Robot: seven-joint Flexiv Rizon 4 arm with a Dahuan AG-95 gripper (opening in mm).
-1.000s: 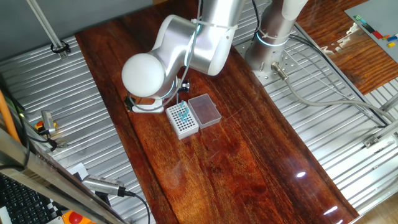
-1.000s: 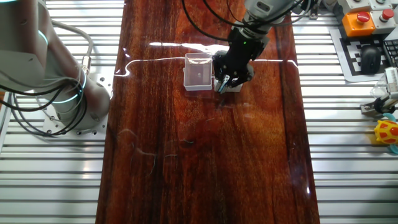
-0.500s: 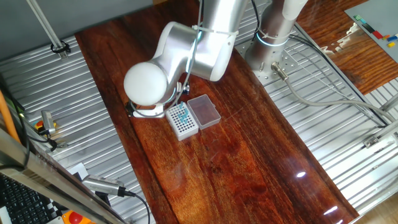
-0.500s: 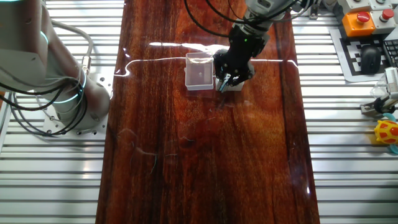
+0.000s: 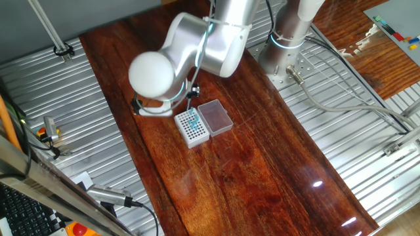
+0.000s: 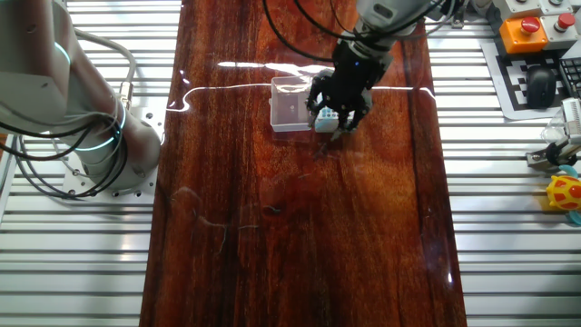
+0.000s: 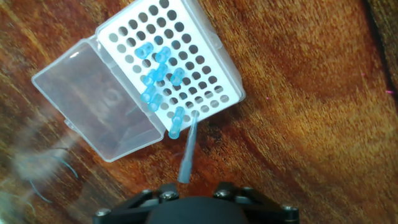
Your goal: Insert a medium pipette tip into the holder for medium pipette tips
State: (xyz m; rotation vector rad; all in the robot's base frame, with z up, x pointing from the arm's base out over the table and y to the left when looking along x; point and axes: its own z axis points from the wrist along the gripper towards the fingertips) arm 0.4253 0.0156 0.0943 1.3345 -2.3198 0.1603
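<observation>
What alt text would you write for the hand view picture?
A thin, pale translucent pipette tip points at an edge hole of a white square rack holding several blue tips. A clear plastic lid lies open beside it on the dark wooden table.

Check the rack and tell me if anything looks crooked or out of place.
One pale tip leans out of an edge hole of the white rack toward the hand, instead of sitting upright. Several blue tips in the rack also lean at different angles. The clear lid lies open beside it.
</observation>
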